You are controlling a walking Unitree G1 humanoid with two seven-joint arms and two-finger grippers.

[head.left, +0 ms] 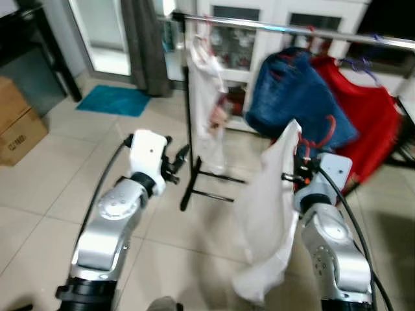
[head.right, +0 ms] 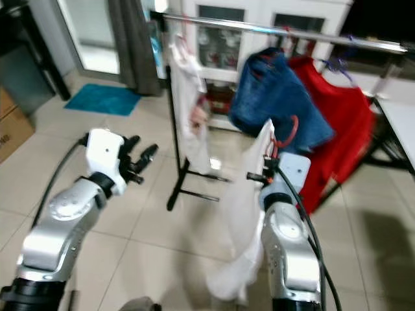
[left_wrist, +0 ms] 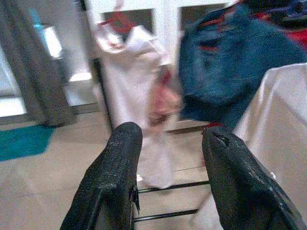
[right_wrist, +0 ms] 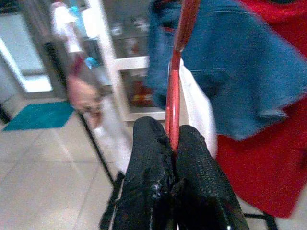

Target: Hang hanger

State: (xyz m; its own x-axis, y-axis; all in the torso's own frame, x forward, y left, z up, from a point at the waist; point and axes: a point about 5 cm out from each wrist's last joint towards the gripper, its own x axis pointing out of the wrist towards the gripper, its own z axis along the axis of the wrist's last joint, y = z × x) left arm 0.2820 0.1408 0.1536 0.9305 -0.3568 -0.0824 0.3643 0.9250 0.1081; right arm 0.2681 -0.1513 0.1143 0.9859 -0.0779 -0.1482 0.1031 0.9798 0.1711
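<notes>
Below the long silver clothes rail (head.left: pixel 292 27), our right gripper (right_wrist: pixel 173 148) is clamped tight on the thin red plastic hanger (right_wrist: pixel 176 76), its two black fingers pinching the hanger's stem between them. A white garment (head.left: pixel 269 220) hangs from that hanger and drapes down beside our right arm. Our left gripper (left_wrist: pixel 170 143) is raised short of the rail, its fingers spread wide around nothing.

On the rail already hang another white garment (head.left: pixel 206 97) near its left end, a blue denim jacket (head.left: pixel 295 97) toward the middle and a red garment (head.left: pixel 369 116) to the right of that.

We judge the task partly done: the hanger is in our grip, but its hook sits under the rail and remains to be lifted over it, probably in the gap between the white garment and the denim jacket.
</notes>
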